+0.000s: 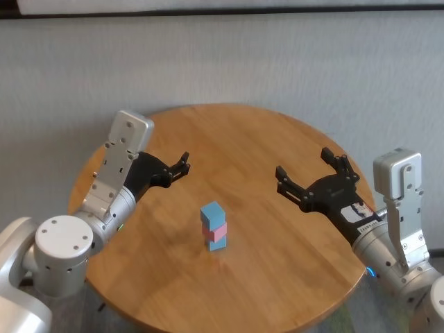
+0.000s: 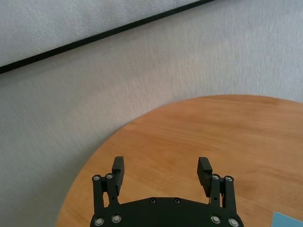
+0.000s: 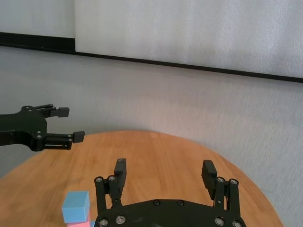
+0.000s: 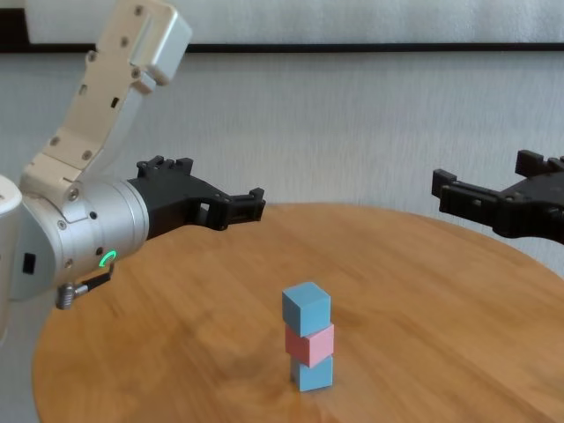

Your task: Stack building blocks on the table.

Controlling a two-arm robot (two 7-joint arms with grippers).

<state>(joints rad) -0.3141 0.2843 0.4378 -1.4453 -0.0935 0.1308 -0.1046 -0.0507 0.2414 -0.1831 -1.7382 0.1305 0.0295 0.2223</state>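
Three building blocks stand in one upright stack near the middle of the round wooden table (image 1: 277, 139): a light blue block (image 1: 212, 214) on top, a pink block (image 1: 216, 232) in the middle, a light blue block (image 1: 217, 243) at the bottom. The stack also shows in the chest view (image 4: 308, 337), and its top block in the right wrist view (image 3: 75, 206). My left gripper (image 1: 184, 164) is open and empty, raised above the table left of the stack. My right gripper (image 1: 305, 171) is open and empty, raised to the right of the stack. Neither touches the blocks.
A pale grey wall with a dark strip (image 3: 189, 66) stands behind the table. The table's rounded edge (image 2: 94, 156) lies close under my left gripper. Bare wood surrounds the stack on all sides.
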